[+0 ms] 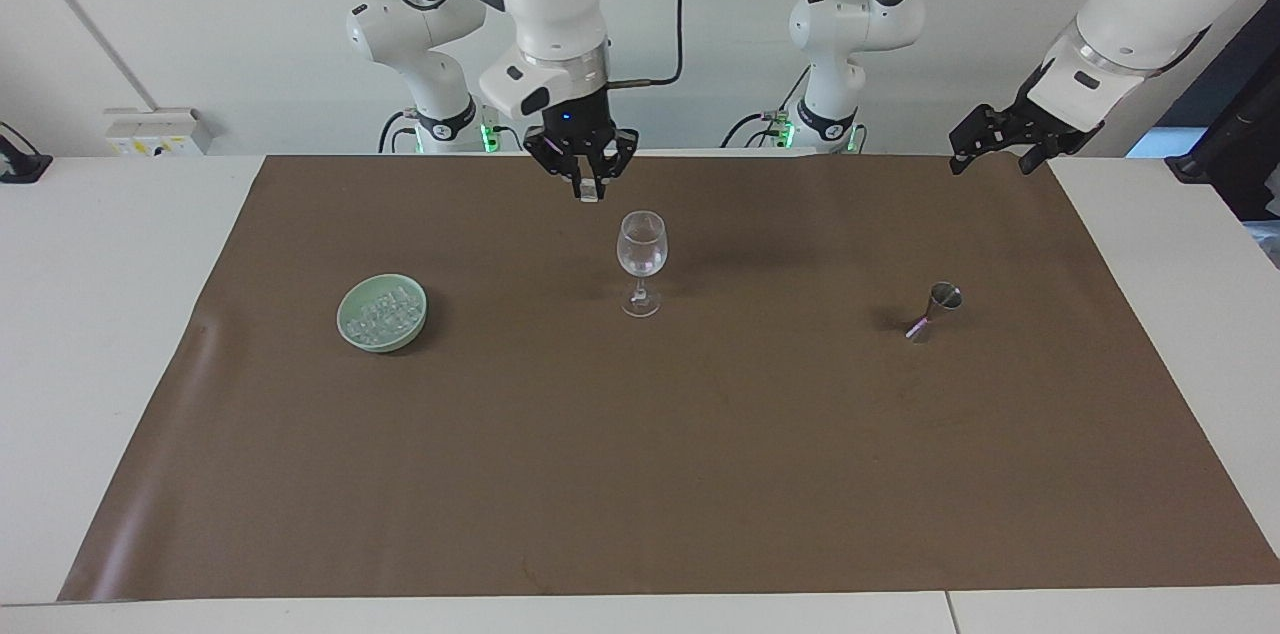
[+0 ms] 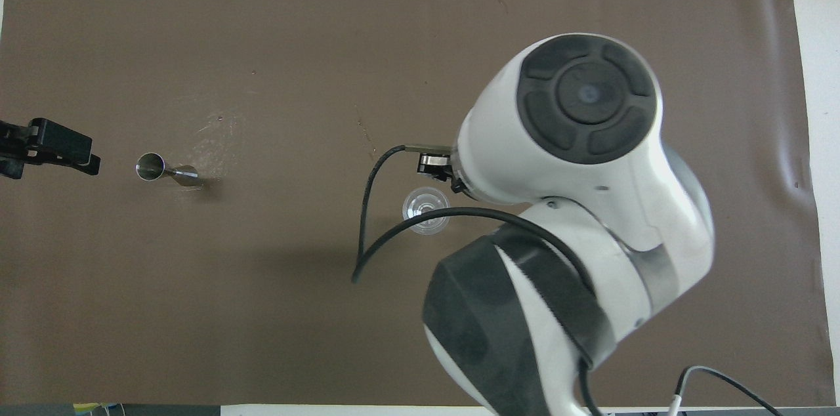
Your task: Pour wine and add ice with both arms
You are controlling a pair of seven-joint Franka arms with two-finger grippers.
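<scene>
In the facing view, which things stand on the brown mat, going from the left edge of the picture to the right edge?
Green bowl of ice → wine glass → metal jigger.
</scene>
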